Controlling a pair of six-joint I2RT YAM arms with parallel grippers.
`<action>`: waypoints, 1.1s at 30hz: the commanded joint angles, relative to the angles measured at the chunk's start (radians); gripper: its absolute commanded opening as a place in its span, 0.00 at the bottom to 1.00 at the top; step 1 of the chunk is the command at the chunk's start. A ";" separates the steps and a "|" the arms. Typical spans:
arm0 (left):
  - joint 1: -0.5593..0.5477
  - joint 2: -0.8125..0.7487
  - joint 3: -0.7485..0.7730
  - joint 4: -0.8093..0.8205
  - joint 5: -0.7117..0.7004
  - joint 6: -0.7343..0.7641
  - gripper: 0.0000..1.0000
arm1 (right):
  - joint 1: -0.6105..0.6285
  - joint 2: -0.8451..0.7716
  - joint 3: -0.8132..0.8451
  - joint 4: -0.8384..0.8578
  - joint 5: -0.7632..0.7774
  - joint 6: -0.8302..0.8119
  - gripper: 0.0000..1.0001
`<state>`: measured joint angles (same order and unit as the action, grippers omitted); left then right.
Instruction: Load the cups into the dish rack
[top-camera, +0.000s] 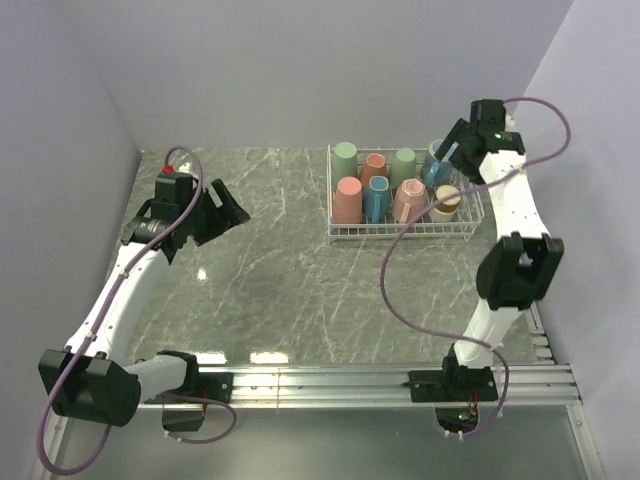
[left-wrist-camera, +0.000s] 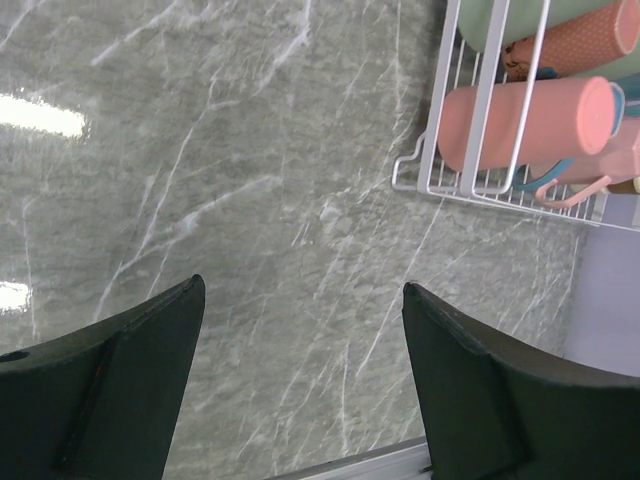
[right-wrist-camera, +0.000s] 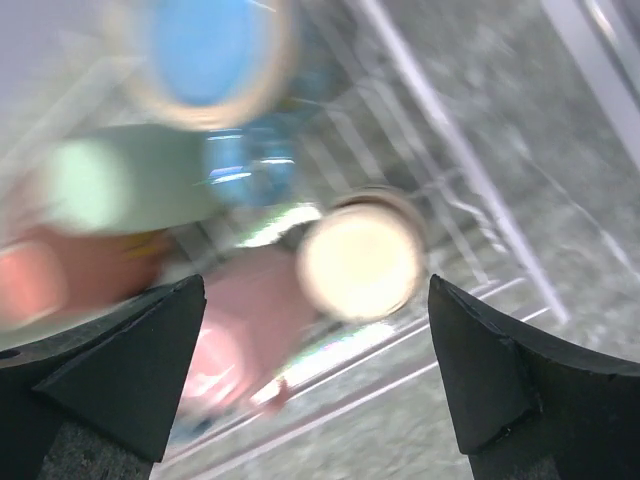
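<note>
Right pincer (right-wrist-camera: 315, 385) gapes wide, empty, above the dish rack (top-camera: 390, 237); dropping lower, its fingers could topple the cream-bottomed cup (right-wrist-camera: 360, 262) between them; left pincer (left-wrist-camera: 300, 385) also wide, empty.

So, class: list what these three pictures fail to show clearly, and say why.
Right wrist view: the cups are motion-blurred, so their count is unclear.
Left wrist view: the dish rack is cut by the frame edges; only one corner shows.
Top view: the red object is too small to identify.
</note>
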<state>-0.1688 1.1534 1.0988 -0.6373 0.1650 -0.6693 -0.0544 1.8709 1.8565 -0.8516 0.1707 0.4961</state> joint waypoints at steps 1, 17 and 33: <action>-0.009 0.020 0.084 0.031 0.022 0.010 0.85 | 0.024 -0.200 0.049 0.061 -0.147 -0.014 0.99; -0.061 0.172 0.338 -0.021 -0.091 0.043 0.84 | 0.094 -0.873 -0.474 0.355 -0.614 0.008 1.00; -0.063 -0.056 0.022 0.555 -0.542 0.037 0.86 | 0.154 -1.389 -0.908 0.269 -0.060 0.115 1.00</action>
<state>-0.2306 1.2434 1.3270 -0.3996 -0.2226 -0.6472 0.0681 0.5060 0.9760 -0.5861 -0.0860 0.6201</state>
